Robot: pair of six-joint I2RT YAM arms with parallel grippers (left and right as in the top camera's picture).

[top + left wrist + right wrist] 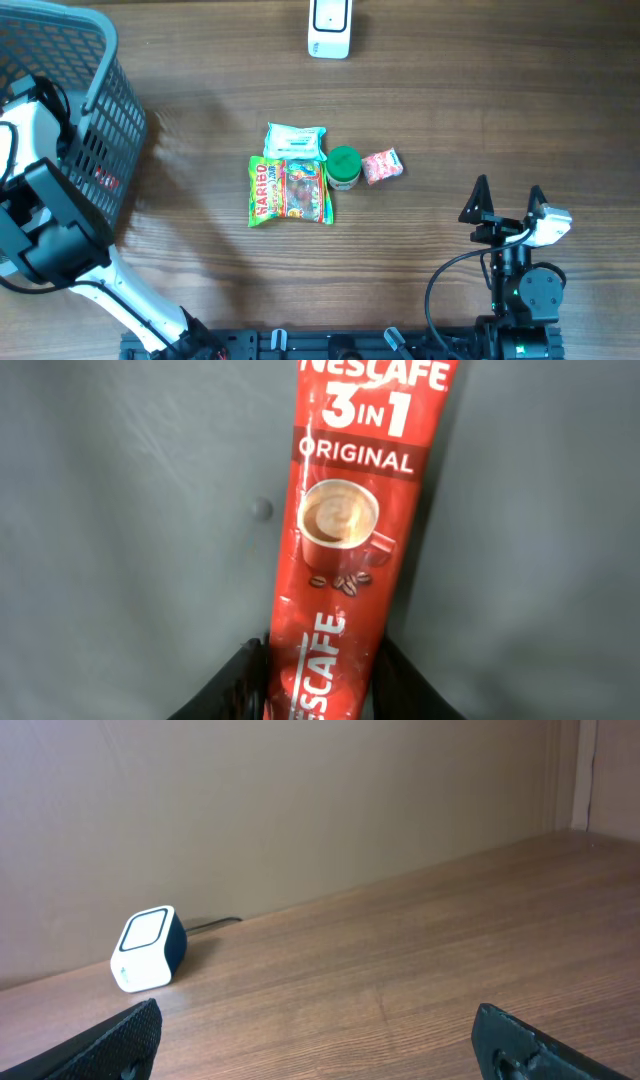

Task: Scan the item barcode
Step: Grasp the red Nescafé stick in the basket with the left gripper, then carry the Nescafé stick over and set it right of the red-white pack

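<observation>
A red Nescafé 3-in-1 sachet (345, 540) lies on the grey floor of the basket (120, 510). My left gripper (322, 680) holds its near end, with a black finger pressed against each long edge. From overhead, the left arm reaches into the grey mesh basket (100, 60) at the far left, and the gripper itself is hidden behind the wall. The white barcode scanner (329, 28) stands at the table's far edge, and it also shows in the right wrist view as the scanner (148, 949). My right gripper (508, 195) rests open at the front right, with nothing between its fingers.
Mid-table lie a Haribo bag (289, 190), a white packet (296, 141), a green-lidded jar (344, 167) and a small pink packet (381, 166). The basket's walls close in around the left arm.
</observation>
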